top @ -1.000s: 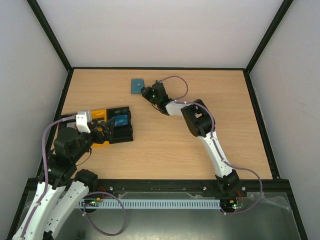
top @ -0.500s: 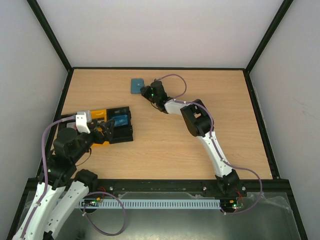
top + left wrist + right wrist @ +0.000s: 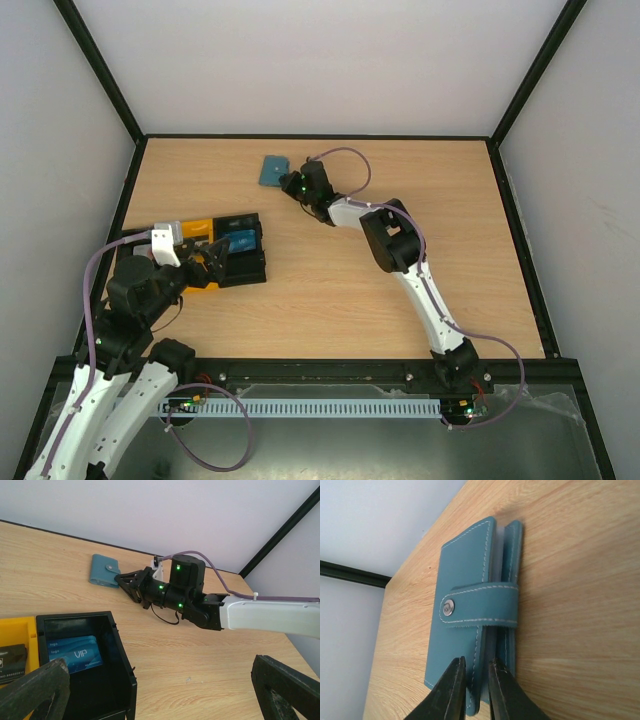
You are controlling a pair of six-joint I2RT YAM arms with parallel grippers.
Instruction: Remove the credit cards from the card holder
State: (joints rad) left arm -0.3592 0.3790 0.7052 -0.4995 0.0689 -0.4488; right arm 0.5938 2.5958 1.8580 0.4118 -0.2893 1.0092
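Right gripper [image 3: 477, 692] is at the near end of the card holder [image 3: 465, 600], jaws narrowed to a slim gap with the edge of the top cover between the fingertips. We read that as a pinch on the cover. The holder lies flat on the table [image 3: 330, 290] near the far edge, folded, with its snap tab [image 3: 480, 605] fastened across the open side.

Left gripper [image 3: 157, 692] is spread fully wide, holding nothing, and hovers over the black tray [image 3: 120, 645]. A blue card [image 3: 75, 652] lies in that tray. A yellow tray [image 3: 17, 630] sits just beside it.

Step in hand, as we judge it, is securing the holder so it can be opened. To do it well, we keep the pinch on the cover only and not the whole stack. The tab must be unsnapped before any card comes out. The soft cover may slip or drag the holder along.

Versus a second ago, the right gripper has crept closer to the holder and its jaws have narrowed. The holder looks slightly turned. Left arm is unchanged.
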